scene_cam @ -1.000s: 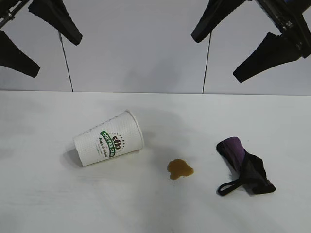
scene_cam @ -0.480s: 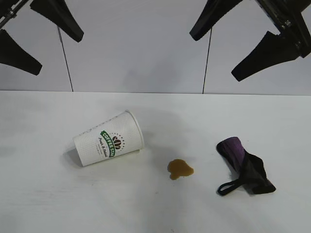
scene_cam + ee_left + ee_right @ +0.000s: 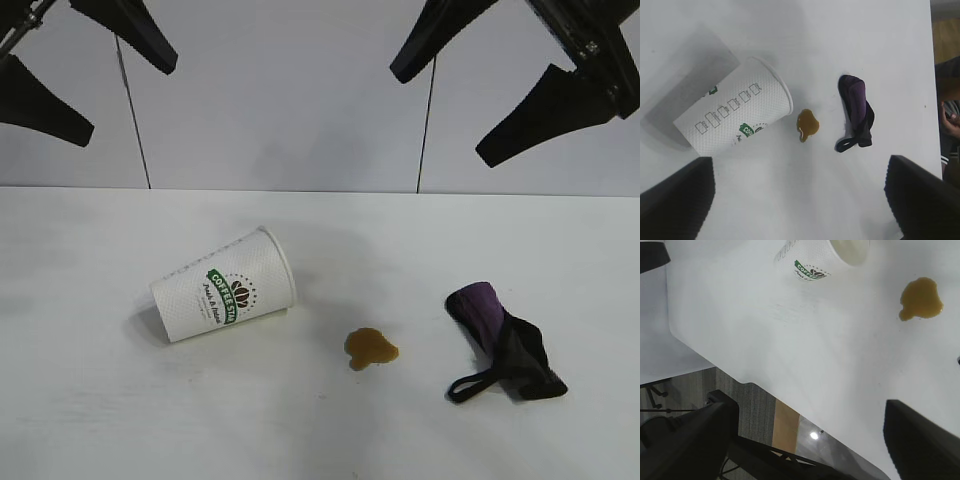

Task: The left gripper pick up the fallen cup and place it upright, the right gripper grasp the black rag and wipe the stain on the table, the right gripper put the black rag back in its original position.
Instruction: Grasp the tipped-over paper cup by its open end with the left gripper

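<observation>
Both arms hang high over the table [image 3: 90, 420], the left gripper [image 3: 85, 75] and the right gripper [image 3: 480, 95] each with jaws spread wide and nothing between them. Well below the left jaws lies the cup [image 3: 223, 285], a dimpled white paper one with a green coffee logo, on its side. Below the right jaws, the amber stain [image 3: 371, 348] sits between the cup's mouth and the crumpled black rag [image 3: 505, 345], which shows a purple fold.

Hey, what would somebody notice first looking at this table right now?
A white paper coffee cup lies on its side left of centre on the white table. An amber stain sits just right of it, then a crumpled black and purple rag. Both the left gripper and the right gripper hang above, jaws open.
</observation>
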Tool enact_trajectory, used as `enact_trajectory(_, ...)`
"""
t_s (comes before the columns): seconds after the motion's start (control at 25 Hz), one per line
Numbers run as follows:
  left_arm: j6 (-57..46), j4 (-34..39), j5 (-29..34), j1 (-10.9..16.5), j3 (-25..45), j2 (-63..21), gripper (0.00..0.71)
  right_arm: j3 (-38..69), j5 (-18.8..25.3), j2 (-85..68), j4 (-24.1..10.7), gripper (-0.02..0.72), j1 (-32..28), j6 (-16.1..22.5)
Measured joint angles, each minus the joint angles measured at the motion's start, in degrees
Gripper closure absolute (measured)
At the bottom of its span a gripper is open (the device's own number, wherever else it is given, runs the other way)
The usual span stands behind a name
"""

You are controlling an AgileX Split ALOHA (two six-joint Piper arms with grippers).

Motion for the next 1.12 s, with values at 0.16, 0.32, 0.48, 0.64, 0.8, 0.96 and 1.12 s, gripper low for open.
enact_trajectory(0.16, 11.2, 0.1, 4.2, -1.3, -3.5, 0.0, 0.047, 0.0, 0.1, 0.0, 0.0, 0.126, 0.0, 0.0)
enact_trajectory(0.32, 22.7, 3.8, 6.8, -6.1, -8.2, 0.0, 0.047, 0.0, 0.1, 0.0, 0.0, 0.126, 0.0, 0.0)
enact_trajectory(0.48, 25.7, 15.6, 4.2, -12.4, -12.1, 0.1, 0.047, 0.0, 0.1, 0.0, 0.0, 0.126, 0.0, 0.0)
enact_trajectory(0.64, 26.2, 30.2, 4.4, -18.0, -13.4, 2.0, 0.047, 0.0, 0.1, 0.0, 0.0, 0.126, 0.0, 0.0)
enact_trajectory(0.8, 26.4, 39.2, 4.8, -22.0, -13.4, 6.4, 0.047, 0.0, 0.1, 0.0, 0.0, 0.126, 0.0, 0.0)
enact_trajectory(0.96, 25.6, 43.5, 4.6, -24.2, -13.8, 11.6, 0.047, 0.0, 0.1, 0.0, 0.0, 0.126, 0.0, 0.0)
enact_trajectory(1.12, 19.7, 45.9, 6.6, -24.7, -18.0, 17.9, 0.047, 0.0, 0.1, 0.0, 0.0, 0.126, 0.0, 0.0)
